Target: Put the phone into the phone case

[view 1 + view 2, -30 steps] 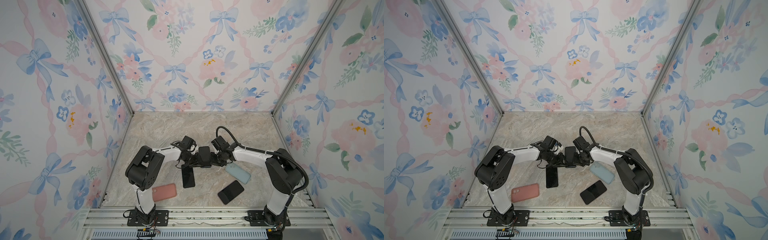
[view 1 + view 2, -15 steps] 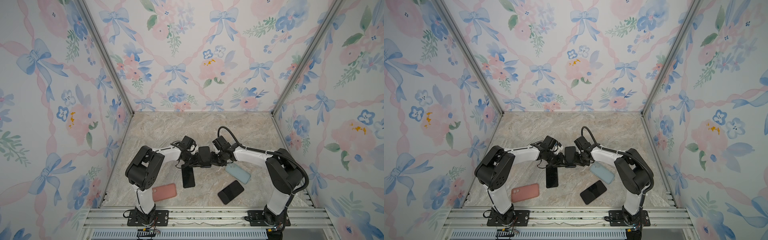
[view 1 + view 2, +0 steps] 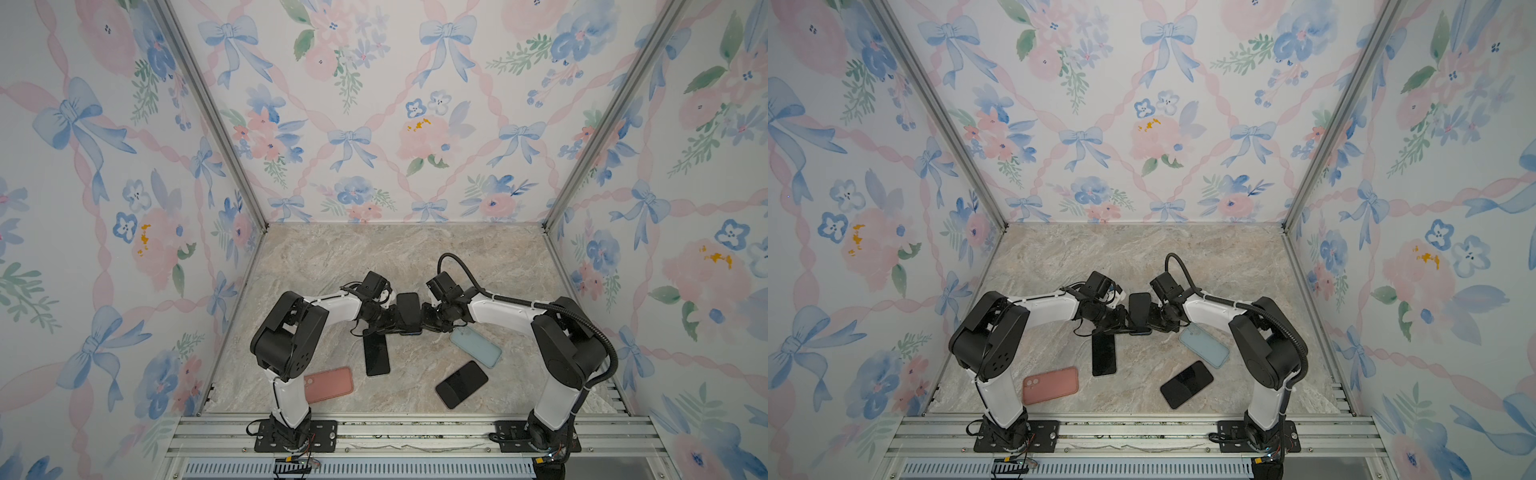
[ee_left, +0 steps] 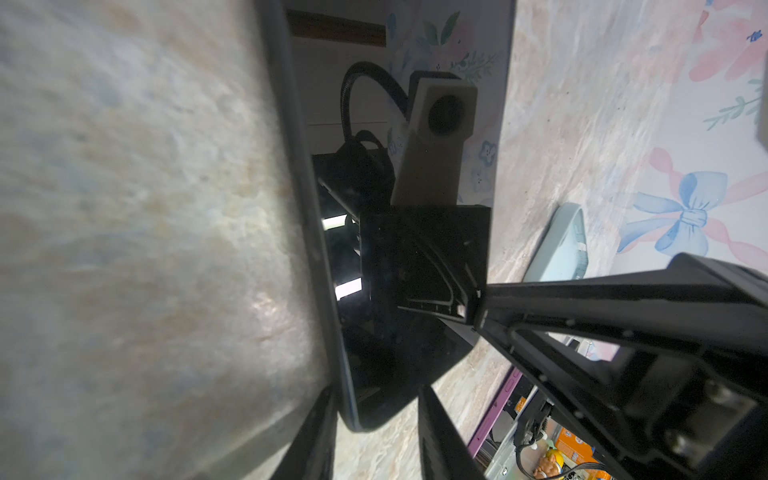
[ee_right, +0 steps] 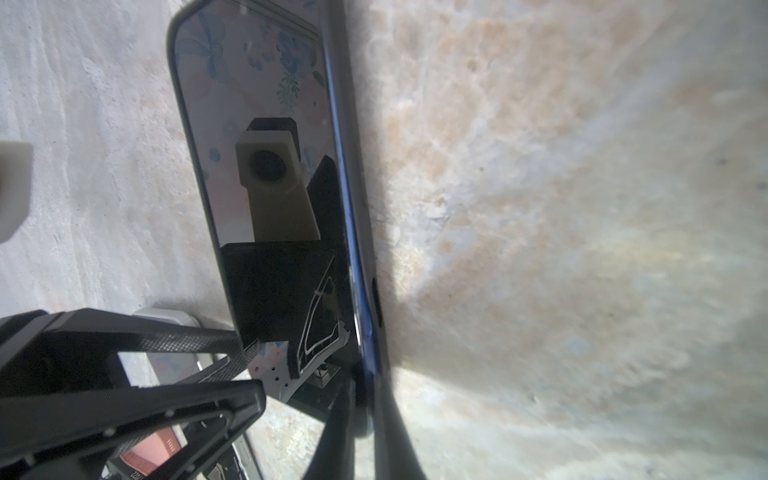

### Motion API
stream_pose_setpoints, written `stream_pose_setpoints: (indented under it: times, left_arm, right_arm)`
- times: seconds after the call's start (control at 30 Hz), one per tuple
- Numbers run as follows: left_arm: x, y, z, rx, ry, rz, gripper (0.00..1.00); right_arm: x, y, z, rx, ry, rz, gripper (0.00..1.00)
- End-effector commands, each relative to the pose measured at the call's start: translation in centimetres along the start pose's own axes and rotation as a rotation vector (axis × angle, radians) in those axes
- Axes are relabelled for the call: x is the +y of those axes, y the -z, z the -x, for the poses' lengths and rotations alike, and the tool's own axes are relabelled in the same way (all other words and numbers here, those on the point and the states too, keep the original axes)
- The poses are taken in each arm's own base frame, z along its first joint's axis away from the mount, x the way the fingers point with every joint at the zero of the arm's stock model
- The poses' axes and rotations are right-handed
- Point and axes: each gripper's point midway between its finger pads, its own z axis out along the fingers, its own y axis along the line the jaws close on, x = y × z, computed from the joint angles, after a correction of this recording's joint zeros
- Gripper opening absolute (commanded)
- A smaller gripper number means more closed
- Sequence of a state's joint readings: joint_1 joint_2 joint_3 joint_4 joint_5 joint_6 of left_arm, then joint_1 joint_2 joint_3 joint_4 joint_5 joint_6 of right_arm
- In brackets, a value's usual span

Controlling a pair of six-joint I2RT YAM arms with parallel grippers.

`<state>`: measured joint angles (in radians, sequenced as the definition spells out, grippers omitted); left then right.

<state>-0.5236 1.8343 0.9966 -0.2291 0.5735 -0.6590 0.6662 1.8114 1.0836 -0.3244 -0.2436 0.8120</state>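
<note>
A dark phone point(image 3: 409, 309) point(image 3: 1139, 307) with a blue rim lies nearly flat at mid-table. It turns its dark screen up to both top views. Its glossy screen point(image 4: 399, 266) point(image 5: 266, 166) faces the wrist cameras. My left gripper point(image 3: 390, 326) point(image 3: 1121, 325) point(image 4: 374, 392) is part open around the phone's lower corner, one finger behind it and one on the screen. From the opposite side my right gripper point(image 3: 426, 324) point(image 3: 1154, 323) point(image 5: 365, 395) is shut on the same end, pinching the blue edge.
On the marble table point(image 3: 374, 257) lie a black phone point(image 3: 376, 353) point(image 3: 1104, 354), a second black phone point(image 3: 461, 384) point(image 3: 1187, 384), a light blue case point(image 3: 476, 347) point(image 3: 1204, 345) point(image 4: 561, 245) and a pink case point(image 3: 328, 384) point(image 3: 1050, 385). Flowered walls close off three sides.
Almost nothing differs. The right wrist has shifted very slightly, and both grippers stay on the nearly flat phone.
</note>
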Motion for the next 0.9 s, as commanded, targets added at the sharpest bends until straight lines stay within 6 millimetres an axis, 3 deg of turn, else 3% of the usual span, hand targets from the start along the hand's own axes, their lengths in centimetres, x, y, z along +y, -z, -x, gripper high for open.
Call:
stream_pose_setpoints:
  times: [0.0, 0.53, 0.87]
  left_arm:
    - [0.0, -1.4, -0.8, 0.037, -0.012, -0.021, 0.34]
    - [-0.4, -1.4, -0.7, 0.036, -0.019, -0.028, 0.33]
    - [1.3, 0.6, 0.0, -0.023, 0.018, 0.003, 0.37]
  right_arm:
    - [1.2, -3.0, -2.9, 0.11, 0.011, 0.086, 0.11]
    - [0.4, -4.1, -3.8, 0.132, -0.005, 0.067, 0.1]
    - [-0.2, 1.2, -0.1, 0.023, 0.067, -0.003, 0.17]
